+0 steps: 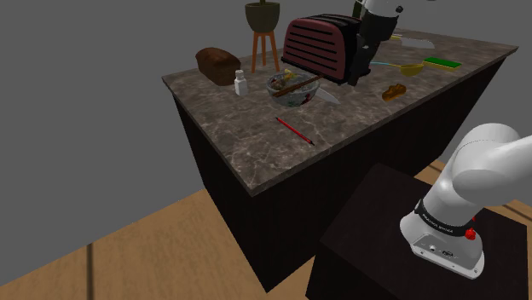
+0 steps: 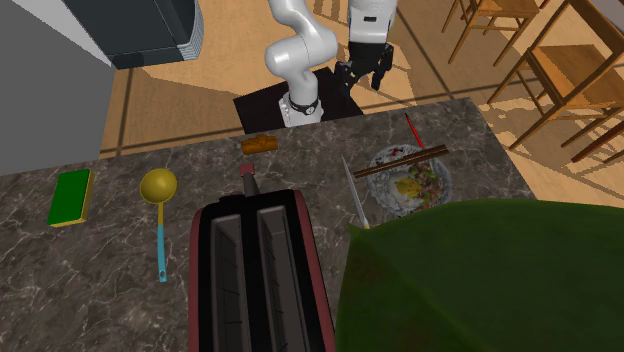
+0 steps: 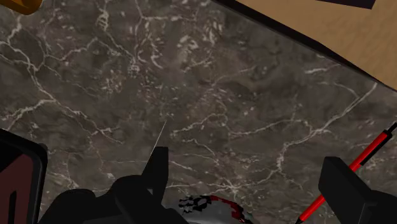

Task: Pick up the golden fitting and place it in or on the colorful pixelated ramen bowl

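Jaws spread (clasping nothing) over the marbled counter (image 3: 210,95).

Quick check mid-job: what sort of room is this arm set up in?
Probably a home kitchen: the dark marbled counter carries a toaster, a bread loaf and a ladle, with wooden chairs on the floor beyond.

counter (image 1: 256,141): dark marble | on it: toaster (image 1: 317,47), bowl (image 1: 294,99), loaf (image 1: 218,65), golden fitting (image 1: 393,92), ladle (image 2: 158,187), sponge (image 2: 71,197), red stick (image 1: 295,131)
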`<state>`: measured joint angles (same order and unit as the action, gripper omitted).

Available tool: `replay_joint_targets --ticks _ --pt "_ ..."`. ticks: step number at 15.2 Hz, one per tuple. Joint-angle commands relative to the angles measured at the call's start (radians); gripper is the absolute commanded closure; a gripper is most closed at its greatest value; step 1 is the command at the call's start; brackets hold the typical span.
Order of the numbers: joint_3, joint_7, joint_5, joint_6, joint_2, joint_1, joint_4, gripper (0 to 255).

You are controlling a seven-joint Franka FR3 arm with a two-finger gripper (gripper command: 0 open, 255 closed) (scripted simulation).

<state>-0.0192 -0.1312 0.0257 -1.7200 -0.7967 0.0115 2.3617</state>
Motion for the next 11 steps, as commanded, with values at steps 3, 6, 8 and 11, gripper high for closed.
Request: replay_joint_targets --ticks 3,6,8,11 --pt "0.037 -0.022 0.022 -0.018 -0.004 0.023 0.023 0" --pt "0.093 -0.054 0.056 -0.047 -0.005 0.059 0.052 0" --pt "0.132 -0.076 0.079 -0.067 -0.002 0.084 0.068 0" --pt "0.190 -0.108 0.113 -0.099 0.010 0.121 0.086 0"
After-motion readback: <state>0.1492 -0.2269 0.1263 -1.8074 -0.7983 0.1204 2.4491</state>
